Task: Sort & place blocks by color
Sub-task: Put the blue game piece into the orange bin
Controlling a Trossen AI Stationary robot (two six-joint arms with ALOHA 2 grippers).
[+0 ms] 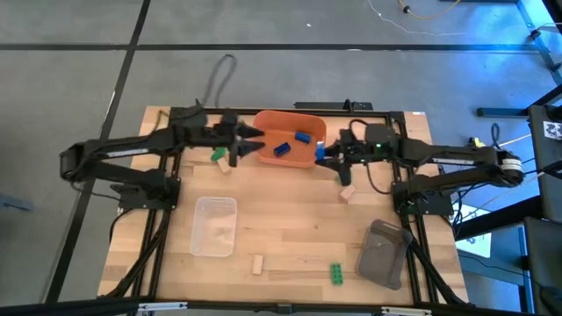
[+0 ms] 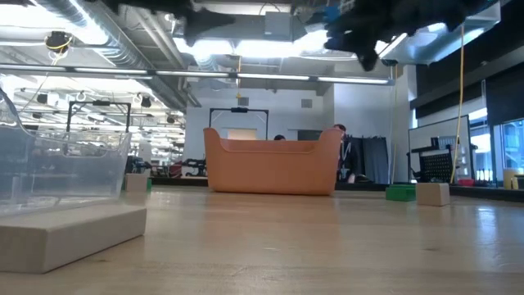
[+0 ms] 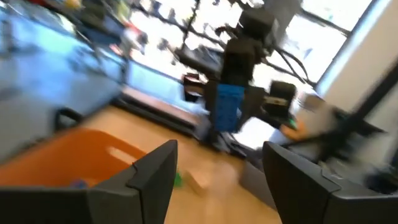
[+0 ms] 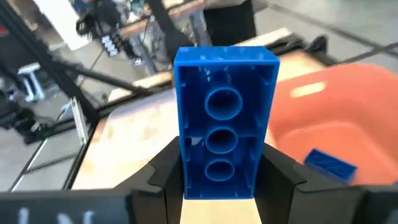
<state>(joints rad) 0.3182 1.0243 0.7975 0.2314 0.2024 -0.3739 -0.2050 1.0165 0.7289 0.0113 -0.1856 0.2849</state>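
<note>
The right pincer, clamped on a blue block at the orange bin's three o'clock rim, next needs carrying inward and releasing, while the left pincer moves open at nine o'clock.

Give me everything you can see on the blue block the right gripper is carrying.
The blue block is a rectangular plastic brick, seen from its hollow underside with three round tubes in a row. It stands upright, clamped between the right gripper fingers on its two long sides. It is off the table, at the right edge of the orange bin, which already holds two blue blocks.
</note>
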